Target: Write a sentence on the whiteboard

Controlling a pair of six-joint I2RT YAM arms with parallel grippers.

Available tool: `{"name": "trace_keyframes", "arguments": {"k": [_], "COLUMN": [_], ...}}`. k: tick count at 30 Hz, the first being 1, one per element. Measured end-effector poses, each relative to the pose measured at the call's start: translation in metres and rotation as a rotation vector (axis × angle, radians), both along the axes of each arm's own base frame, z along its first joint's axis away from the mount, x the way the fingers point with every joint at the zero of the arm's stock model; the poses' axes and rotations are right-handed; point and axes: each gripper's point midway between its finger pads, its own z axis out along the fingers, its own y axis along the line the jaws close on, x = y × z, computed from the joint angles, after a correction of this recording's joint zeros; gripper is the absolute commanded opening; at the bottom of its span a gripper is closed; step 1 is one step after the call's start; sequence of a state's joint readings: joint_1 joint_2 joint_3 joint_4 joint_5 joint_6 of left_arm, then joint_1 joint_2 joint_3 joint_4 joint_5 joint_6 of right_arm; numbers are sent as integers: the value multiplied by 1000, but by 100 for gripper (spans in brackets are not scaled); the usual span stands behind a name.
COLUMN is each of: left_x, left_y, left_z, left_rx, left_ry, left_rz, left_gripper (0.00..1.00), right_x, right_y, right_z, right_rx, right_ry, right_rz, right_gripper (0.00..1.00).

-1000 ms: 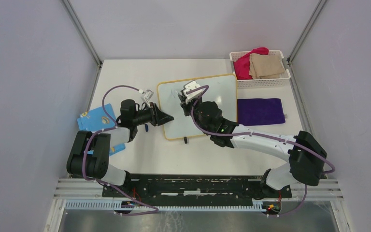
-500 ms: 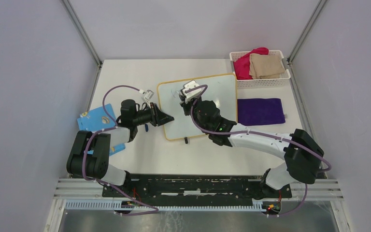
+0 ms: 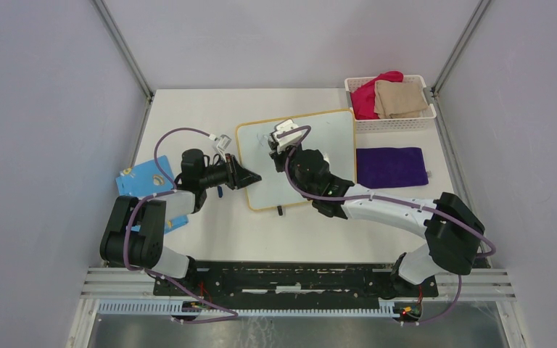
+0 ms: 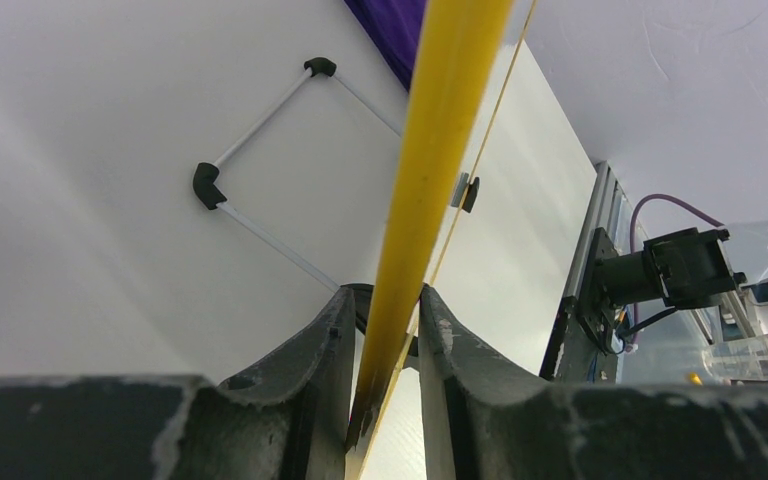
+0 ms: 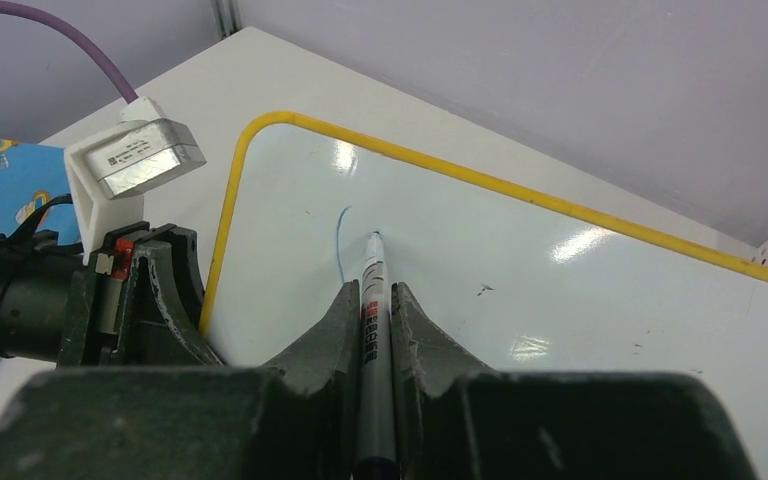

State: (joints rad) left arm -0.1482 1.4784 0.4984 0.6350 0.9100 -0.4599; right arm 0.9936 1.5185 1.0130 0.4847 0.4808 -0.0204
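The whiteboard (image 3: 330, 138), glossy white with a yellow rim, lies tilted mid-table. My left gripper (image 3: 251, 177) is shut on its left edge; the left wrist view shows the yellow rim (image 4: 440, 150) pinched between both fingers (image 4: 385, 300). My right gripper (image 3: 281, 154) hovers over the board's upper left, shut on a grey marker (image 5: 373, 300) whose tip (image 5: 374, 238) touches the board (image 5: 560, 300). Of the sentence, only one thin curved blue stroke (image 5: 341, 240) shows, just left of the tip.
A white basket (image 3: 418, 121) with red and tan cloths stands at the back right, and a purple cloth (image 3: 392, 167) lies in front of it. A blue card (image 3: 143, 177) lies at the left under my left arm. A black foot (image 3: 279, 210) pokes out at the board's near edge.
My right arm has crept slightly left and away with the marker, its elbow swinging left. The left gripper and the board have stayed put.
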Motion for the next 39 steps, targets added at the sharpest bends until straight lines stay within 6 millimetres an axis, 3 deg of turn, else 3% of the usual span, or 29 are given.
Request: {"name": "trace_keyframes", "arguments": {"k": [13,22,25,30,36,39], "left_x": [3,2,0,-1,2,3], "left_y": [0,-1,-2,-2,2,3], "left_z": [2,1,0,-1,-9,-9], "left_rx": [3,6,7,14,37,40], "left_ry": [-10,-15,-11,-5,36,39], "left_rz": [8,-1,-9,-16,25,30], "left_gripper": [5,6,16,50,55,51], "right_x": [-12,-24,-30,-35,-45,-50], "right_y": [3,13,19,23,12,-2], "right_z": [-27,-34,-38,-40,-18,5], "right_rx": [-14,-5,-8,-9,27,64], "right_ry": [49,76,87,103,84,46], "right_rz": [62,121,149,174,191,180], "right_gripper": [0,0,0,0,0,0]}}
